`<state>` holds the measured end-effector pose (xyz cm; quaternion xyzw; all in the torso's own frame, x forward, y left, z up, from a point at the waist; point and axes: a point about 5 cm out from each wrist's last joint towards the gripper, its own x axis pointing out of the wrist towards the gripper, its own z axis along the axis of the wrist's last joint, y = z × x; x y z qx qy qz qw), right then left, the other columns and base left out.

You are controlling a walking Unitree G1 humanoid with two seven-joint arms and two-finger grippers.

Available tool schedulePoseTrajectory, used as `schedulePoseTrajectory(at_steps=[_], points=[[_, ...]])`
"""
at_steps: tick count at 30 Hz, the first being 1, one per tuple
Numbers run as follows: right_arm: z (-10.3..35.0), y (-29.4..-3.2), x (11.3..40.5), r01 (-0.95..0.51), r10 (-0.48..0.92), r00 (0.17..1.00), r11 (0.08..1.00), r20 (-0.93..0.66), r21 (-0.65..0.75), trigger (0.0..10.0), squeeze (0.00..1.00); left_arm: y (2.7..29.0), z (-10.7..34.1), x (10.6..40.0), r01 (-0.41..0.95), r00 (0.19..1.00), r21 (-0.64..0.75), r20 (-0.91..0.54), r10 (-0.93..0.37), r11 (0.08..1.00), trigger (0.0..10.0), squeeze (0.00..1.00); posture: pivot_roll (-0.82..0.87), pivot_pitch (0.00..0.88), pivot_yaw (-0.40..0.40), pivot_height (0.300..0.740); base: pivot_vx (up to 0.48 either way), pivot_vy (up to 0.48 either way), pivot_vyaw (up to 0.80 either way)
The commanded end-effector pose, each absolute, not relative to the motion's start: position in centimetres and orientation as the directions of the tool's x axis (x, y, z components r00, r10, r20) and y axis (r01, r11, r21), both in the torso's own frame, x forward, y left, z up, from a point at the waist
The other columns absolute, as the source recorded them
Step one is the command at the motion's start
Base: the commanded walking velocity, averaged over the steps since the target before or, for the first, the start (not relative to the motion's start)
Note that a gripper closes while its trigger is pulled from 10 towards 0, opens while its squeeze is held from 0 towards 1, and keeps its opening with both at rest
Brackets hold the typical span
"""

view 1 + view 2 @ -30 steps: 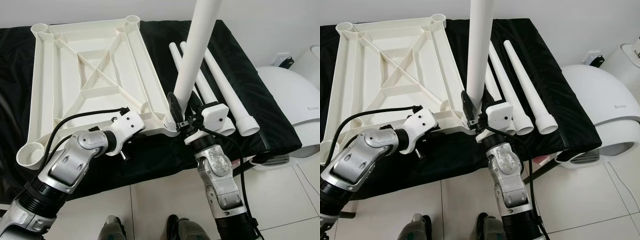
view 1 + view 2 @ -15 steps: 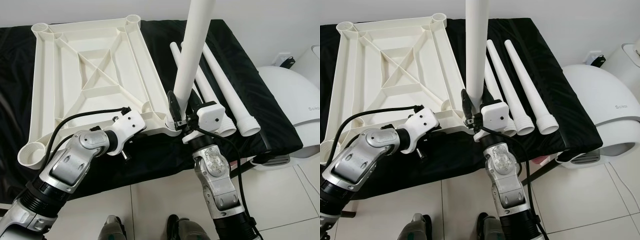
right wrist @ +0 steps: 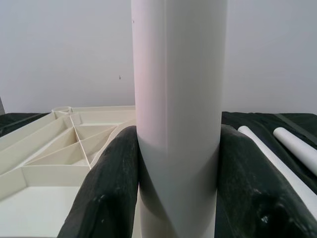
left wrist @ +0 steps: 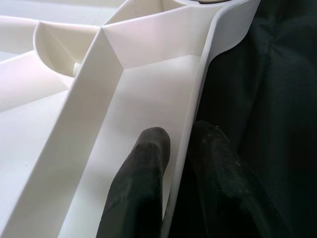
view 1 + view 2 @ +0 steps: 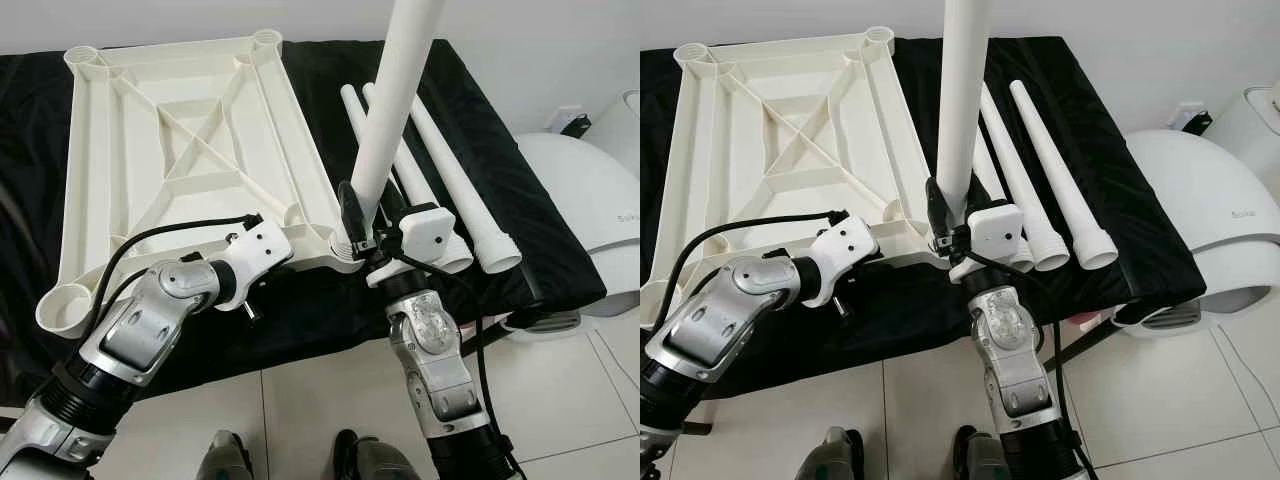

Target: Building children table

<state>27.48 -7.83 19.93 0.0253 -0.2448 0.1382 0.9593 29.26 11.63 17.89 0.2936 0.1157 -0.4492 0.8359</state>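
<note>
Two grippers are sharing the job — the right gripper [image 5: 362, 226] is clamping an upright leg [image 5: 392, 100] over the tabletop's [image 5: 180, 150] corner socket just beneath it, seemingly to seat it, while the left gripper [image 4: 173, 163] is pinching the rim beside that socket — steadying it.

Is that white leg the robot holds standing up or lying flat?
Standing up, tilted slightly. The right hand grips the leg at the tabletop's near corner, while three legs lie flat on the black cloth.
</note>
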Motion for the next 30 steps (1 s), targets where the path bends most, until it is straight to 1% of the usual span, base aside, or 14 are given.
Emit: schedulePoseTrajectory(at_steps=[1, 12, 13, 17, 18, 19, 30], points=[[13.9, -10.1, 28.2, -0.184, 0.179, 0.964, 0.983, 0.198, 0.008, 10.0, 0.00, 11.4, 18.5, 28.9, 0.848, 0.519, 0.387, -0.472, -0.713, 0.362, 10.0, 0.00, 0.10, 0.218, -0.035, 0.740, 0.000, 0.000, 0.00], [12.1, -11.2, 28.3, -0.185, 0.190, 0.971, 0.982, 0.143, -0.043, 10.0, 0.00, 11.3, 18.5, 28.8, 0.849, 0.519, 0.384, -0.469, -0.715, 0.364, 10.0, 0.00, 0.10, 0.218, -0.040, 0.740, 0.000, 0.000, 0.00], [11.8, -11.5, 28.4, -0.175, 0.175, 0.976, 0.984, 0.129, -0.017, 10.0, 0.00, 11.4, 18.5, 28.8, 0.848, 0.520, 0.386, -0.470, -0.713, 0.364, 10.0, 0.00, 0.11, 0.217, -0.040, 0.740, 0.000, 0.000, 0.00], [11.4, -12.2, 28.5, -0.141, 0.142, 0.983, 0.990, 0.113, -0.010, 10.0, 0.00, 11.4, 18.6, 28.8, 0.848, 0.520, 0.387, -0.469, -0.714, 0.363, 10.0, 0.00, 0.10, 0.217, -0.038, 0.740, 0.000, 0.000, 0.00], [10.9, -12.7, 28.6, -0.108, 0.106, 0.991, 0.994, 0.083, 0.021, 10.0, 0.00, 11.3, 18.6, 28.8, 0.848, 0.518, 0.387, -0.468, -0.715, 0.361, 10.0, 0.00, 0.10, 0.217, -0.037, 0.740, 0.000, 0.000, 0.00], [10.9, -12.9, 28.7, -0.102, 0.100, 0.992, 0.995, 0.081, 0.022, 10.0, 0.00, 11.3, 18.6, 28.8, 0.849, 0.518, 0.387, -0.468, -0.716, 0.361, 10.0, 0.00, 0.10, 0.217, -0.037, 0.740, 0.000, 0.000, 0.00], [11.3, -12.2, 28.6, -0.171, 0.176, 0.975, 0.984, 0.132, -0.048, 10.0, 0.00, 11.3, 18.7, 28.9, 0.848, 0.519, 0.389, -0.468, -0.715, 0.361, 10.0, 0.00, 0.10, 0.222, -0.035, 0.740, 0.000, 0.000, 0.00]])
